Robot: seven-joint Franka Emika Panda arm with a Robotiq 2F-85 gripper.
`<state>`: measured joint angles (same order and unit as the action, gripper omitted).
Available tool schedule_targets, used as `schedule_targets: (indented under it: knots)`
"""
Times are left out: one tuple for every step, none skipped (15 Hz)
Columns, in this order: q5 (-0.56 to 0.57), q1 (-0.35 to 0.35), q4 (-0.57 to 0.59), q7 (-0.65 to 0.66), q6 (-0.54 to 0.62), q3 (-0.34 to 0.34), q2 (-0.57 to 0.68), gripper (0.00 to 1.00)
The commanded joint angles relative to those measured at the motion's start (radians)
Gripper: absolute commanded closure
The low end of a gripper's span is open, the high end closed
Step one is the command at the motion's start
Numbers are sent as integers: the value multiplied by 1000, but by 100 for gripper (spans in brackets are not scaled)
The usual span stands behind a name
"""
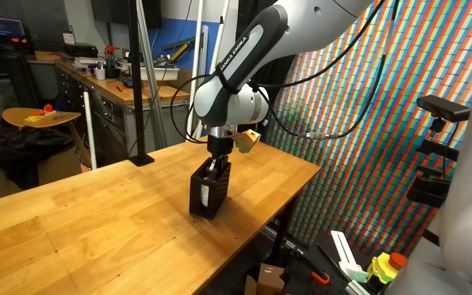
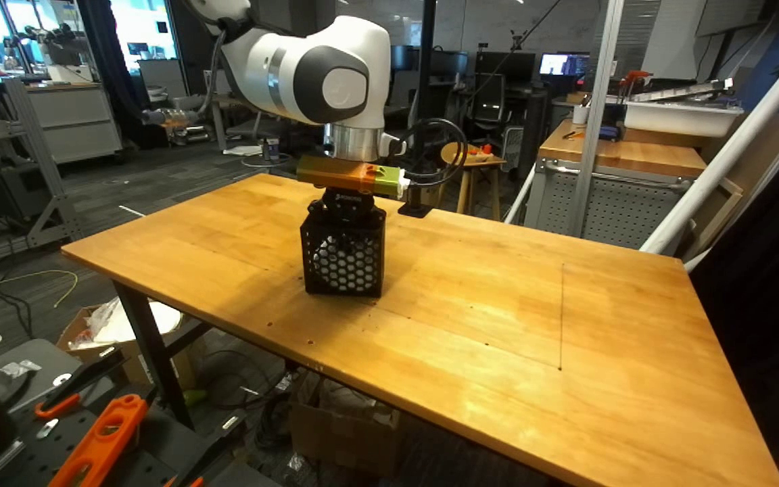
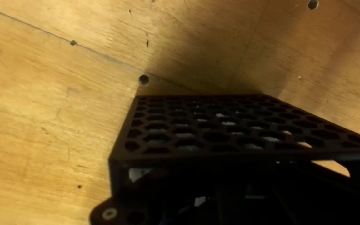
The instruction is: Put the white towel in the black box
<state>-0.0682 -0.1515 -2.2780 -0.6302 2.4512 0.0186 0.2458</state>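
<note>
In an exterior view, the wooden table point(image 1: 109, 221) spreads from the left; toward its right edge the black box point(image 1: 219, 190) stands upright, the white towel point(image 1: 205, 196) inside, showing through its side. The gripper point(image 1: 212, 172) reaches in, jaws all but together; whether they pinch the towel is hidden. Placing seems nearly done; next, release gently, rise straight.

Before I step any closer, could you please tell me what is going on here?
A robot arm has the job of putting the white towel into the black box, which stands on the wooden table. The towel shows white through openings in the box's sides, so at least part of it is inside. The jaws reach down into the box's top, and its walls hide whether they grip the towel.
</note>
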Motion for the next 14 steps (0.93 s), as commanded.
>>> schedule_targets:
  knots:
    - [-18, -20, 23, -30, -23, -7, 34, 92]
    - [-17, -20, 20, -23, -23, -7, 29, 71]
    - [-16, -20, 17, -14, -24, -8, 21, 66]
    - [-15, -20, 13, -9, -25, -9, 9, 59]
    - [-18, -21, 11, -6, -26, -9, 0, 53]
    - [-16, -21, 8, 0, -30, -10, -12, 45]
    - [-15, -20, 4, 8, -30, -12, -26, 38]
    - [-11, -17, 0, 19, -31, -14, -42, 31]
    - [-14, -16, -5, 25, -34, -15, -61, 23]
    - [-8, -13, -8, 35, -34, -18, -76, 16]
    - [-5, -8, -13, 48, -33, -20, -96, 60]
    - [-1, -5, -15, 57, -33, -21, -110, 60]
    - [6, 1, -19, 70, -33, -22, -127, 66]
    - [12, 6, -20, 83, -33, -23, -138, 74]
